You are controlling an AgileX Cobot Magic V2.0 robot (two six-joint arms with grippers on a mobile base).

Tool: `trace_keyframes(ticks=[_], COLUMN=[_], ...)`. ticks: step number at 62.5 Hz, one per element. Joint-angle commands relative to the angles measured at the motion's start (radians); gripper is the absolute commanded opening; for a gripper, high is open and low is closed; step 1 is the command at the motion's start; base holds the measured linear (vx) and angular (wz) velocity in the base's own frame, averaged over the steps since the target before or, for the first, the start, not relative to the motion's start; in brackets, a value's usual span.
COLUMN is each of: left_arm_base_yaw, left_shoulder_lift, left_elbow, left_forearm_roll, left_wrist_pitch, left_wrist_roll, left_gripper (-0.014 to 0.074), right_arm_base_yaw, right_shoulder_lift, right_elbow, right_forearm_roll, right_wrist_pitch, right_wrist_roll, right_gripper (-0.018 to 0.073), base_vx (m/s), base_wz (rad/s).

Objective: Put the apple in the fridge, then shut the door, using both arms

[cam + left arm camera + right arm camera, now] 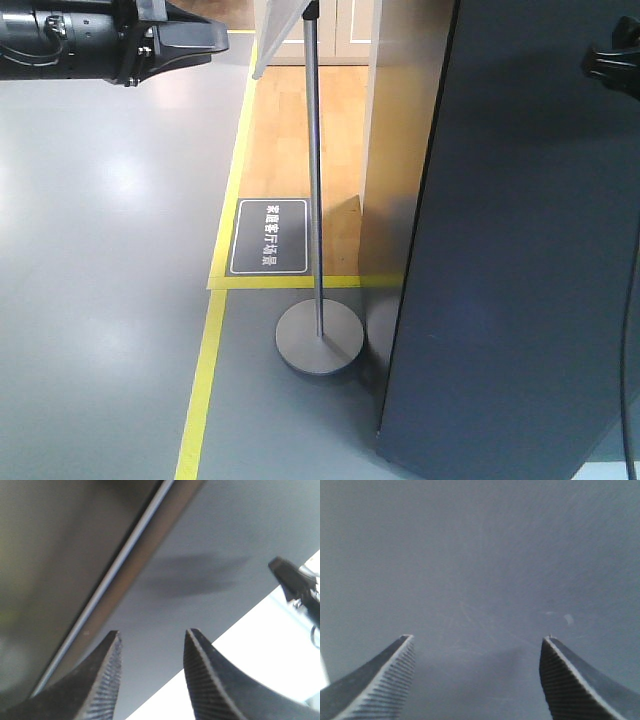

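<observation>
The apple is out of view in every frame. The door [520, 250] shows its dark grey outer face, filling the right of the front view. The fridge side [392, 170] next to it reflects the wooden floor, and no interior shows. My left gripper [152, 635] is open and empty, pointing at the door face [200, 570] near its long silver-lined edge [107, 582]. In the front view the left gripper [210, 44] reaches in from the top left, off the door. My right gripper [477, 639] is wide open and empty, very close to the door face [480, 555].
A sign stand with a thin metal pole [314, 170] and round base [319, 338] stands just left of the fridge. A black floor sign [269, 237] and yellow tape lines [205, 370] mark the grey floor. A black part of the right arm [612, 62] shows at the top right.
</observation>
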Motion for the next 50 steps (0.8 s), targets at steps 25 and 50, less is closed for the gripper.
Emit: trace_keyframes(ticks=[25,50], left_arm_base_yaw=[-0.001,-0.001], left_shoulder_lift=[-0.047,-0.047], left_elbow=[-0.033,-0.033], left_forearm_roll=[-0.006,-0.008], left_wrist_pitch=[-0.081,-0.136], left_wrist_roll=[-0.011,-0.011], left_gripper=[0.0283,0.0283], right_arm_base_yaw=[-0.012,-0.193], right_shoulder_lift=[0.192,0.318], right_elbow=[-0.259,-0.432], right_forearm_roll=[0.256,0.350], right_wrist_pitch=[-0.081,0.282], right_wrist_roll=[-0.299,-0.303], right_gripper=[0.0513,0.0513], base_vx=[0.00,0.00], base_wz=[0.00,0.00])
